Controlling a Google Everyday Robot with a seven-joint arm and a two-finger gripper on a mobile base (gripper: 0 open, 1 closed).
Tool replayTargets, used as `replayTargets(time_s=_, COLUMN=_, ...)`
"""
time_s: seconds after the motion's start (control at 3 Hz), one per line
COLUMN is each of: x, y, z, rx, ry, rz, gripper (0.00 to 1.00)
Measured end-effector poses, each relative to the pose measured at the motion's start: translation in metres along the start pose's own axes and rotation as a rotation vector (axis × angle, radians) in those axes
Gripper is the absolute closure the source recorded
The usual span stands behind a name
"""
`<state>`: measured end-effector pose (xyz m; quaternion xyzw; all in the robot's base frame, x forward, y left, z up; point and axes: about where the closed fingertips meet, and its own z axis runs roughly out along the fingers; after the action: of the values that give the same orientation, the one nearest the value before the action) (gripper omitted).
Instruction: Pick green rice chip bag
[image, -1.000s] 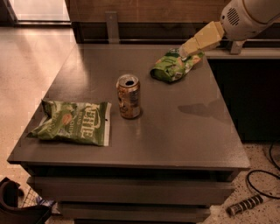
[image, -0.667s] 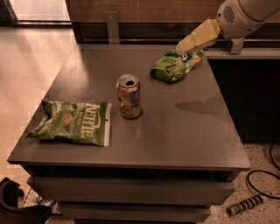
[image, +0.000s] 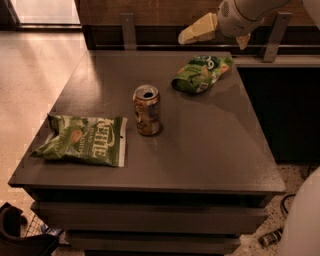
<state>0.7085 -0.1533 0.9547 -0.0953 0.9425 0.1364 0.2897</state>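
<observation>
While the green rice chip bag lies near the far right corner of the table, the gripper hangs just above it by the back edge, fingers apart, holding nothing. Soda can sits mid-table, Kettle bag front left.

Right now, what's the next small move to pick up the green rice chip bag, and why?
Probably lower the gripper toward the green rice chip bag. The gripper hangs above the far edge of the table, open and empty, and the bag lies on the table just below it, well apart from the can and the Kettle bag.
</observation>
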Motion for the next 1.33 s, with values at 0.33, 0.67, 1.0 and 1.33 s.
replayTargets(time_s=0.33, x=-0.016, y=0.006, z=0.032, rx=0.015, ry=0.021, rz=0.098, gripper=0.00)
replayTargets(time_s=0.67, x=-0.004, y=0.003, z=0.082, rx=0.150, ry=0.151, rz=0.187, gripper=0.00)
replayTargets(time_s=1.0, x=0.011, y=-0.002, z=0.107, rx=0.243, ry=0.237, rz=0.223, gripper=0.00)
replayTargets(time_s=1.33, x=0.026, y=-0.014, z=0.121, rx=0.339, ry=0.301, rz=0.259, gripper=0.15)
